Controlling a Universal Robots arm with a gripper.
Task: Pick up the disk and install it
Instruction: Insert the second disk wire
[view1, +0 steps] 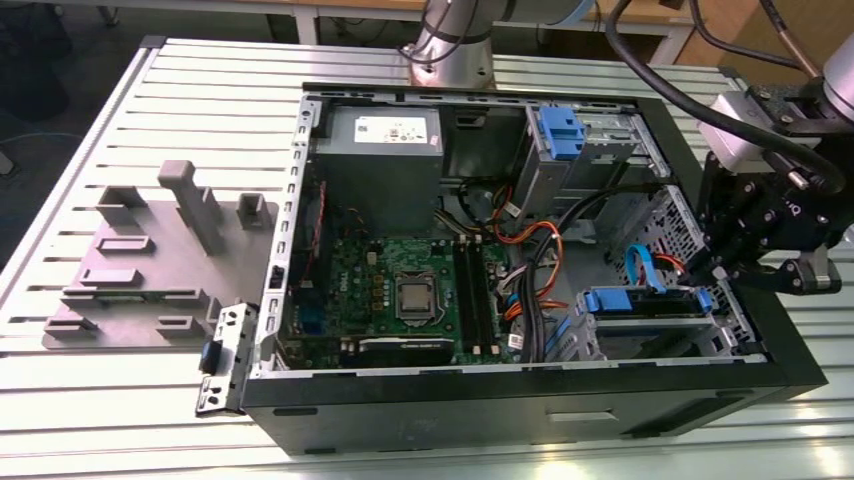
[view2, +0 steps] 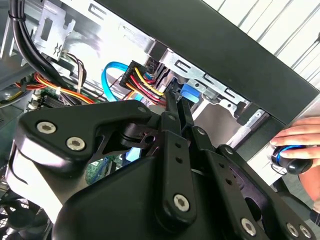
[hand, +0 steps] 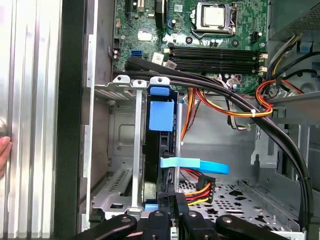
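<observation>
Seating disk (hand: 161, 116) in drive cage (hand: 131, 150) of computer case (view1: 534, 420); gripper (hand: 170, 199) fingers closed together, pressing its edge; next calling for straight, even push

— What does everything stand on?
— A desk (view1: 80, 400) of pale ribbed metal slats, brightly lit.
— And behind it?
— Wooden furniture (view1: 727, 30) along the far edge, with dark floor (view1: 54, 60) at the exterior view's left.

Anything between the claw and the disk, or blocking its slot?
Nothing visible lies between the claw and the disk, which already stands in the drive cage slot. A flat blue cable reaches the disk's edge near the claw, and red-yellow power wires lie close beside it.
</observation>
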